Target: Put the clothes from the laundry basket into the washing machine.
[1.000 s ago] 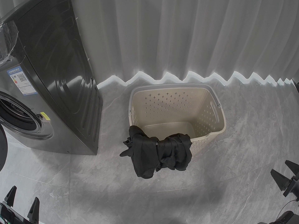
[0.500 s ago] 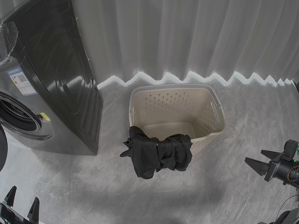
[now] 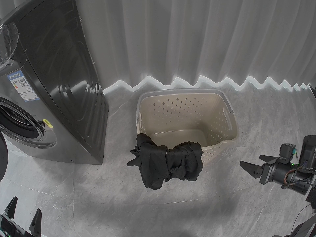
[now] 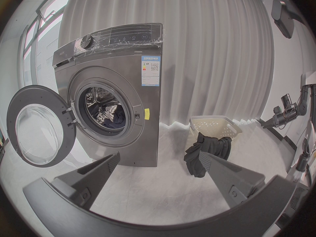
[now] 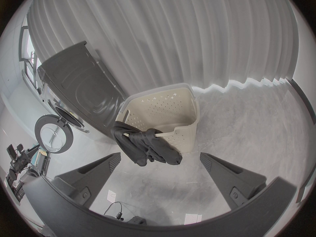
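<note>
Black clothes are hanging over the near rim of the cream laundry basket, beside the washing machine.
A blue-and-white label bearing a QR code and a small yellow sticker are marking the machine's front. The right pincer, spread wide, is pointing toward the basket, and the left pincer is hovering low, equally wide.

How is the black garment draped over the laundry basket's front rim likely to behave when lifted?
Probably floppy: the black garment folds over the rim of the laundry basket and hangs in bunched folds. Lifted, it would likely sag and trail. It could snag and tug the basket, which looks light and otherwise empty.
</note>
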Controlling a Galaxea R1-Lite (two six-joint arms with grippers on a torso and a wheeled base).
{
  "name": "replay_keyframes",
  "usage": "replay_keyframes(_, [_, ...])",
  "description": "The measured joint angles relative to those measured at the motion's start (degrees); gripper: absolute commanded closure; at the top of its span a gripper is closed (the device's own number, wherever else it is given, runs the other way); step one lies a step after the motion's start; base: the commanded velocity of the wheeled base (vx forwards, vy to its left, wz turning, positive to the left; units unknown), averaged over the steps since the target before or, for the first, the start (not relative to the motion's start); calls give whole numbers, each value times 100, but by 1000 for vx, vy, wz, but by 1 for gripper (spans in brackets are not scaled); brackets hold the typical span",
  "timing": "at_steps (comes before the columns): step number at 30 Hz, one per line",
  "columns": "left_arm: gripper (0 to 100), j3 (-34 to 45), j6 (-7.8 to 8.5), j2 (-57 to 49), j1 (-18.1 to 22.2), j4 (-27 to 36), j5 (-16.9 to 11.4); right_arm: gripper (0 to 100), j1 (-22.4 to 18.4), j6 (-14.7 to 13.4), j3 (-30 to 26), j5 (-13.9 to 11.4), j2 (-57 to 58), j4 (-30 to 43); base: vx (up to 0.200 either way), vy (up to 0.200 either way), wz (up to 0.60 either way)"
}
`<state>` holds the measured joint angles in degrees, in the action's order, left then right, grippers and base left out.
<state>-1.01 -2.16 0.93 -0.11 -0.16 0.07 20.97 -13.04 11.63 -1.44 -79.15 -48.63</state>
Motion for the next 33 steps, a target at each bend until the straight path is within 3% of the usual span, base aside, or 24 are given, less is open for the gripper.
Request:
replay_keyframes(13, [0, 0, -22, 0, -5, 0, 6, 0, 797, -527, 827, 661, -1613, -529, 0, 0, 0])
replay_keyframes(22, [0, 0, -30, 0, -2, 0, 6, 0, 968, -560, 1331, 723, -2462, -614, 0, 0, 0])
replay_keyframes(33, [0, 0, -41, 0, 0, 0, 9, 0, 924, -523, 1783, 718, -3512, -1382, 0, 0, 0])
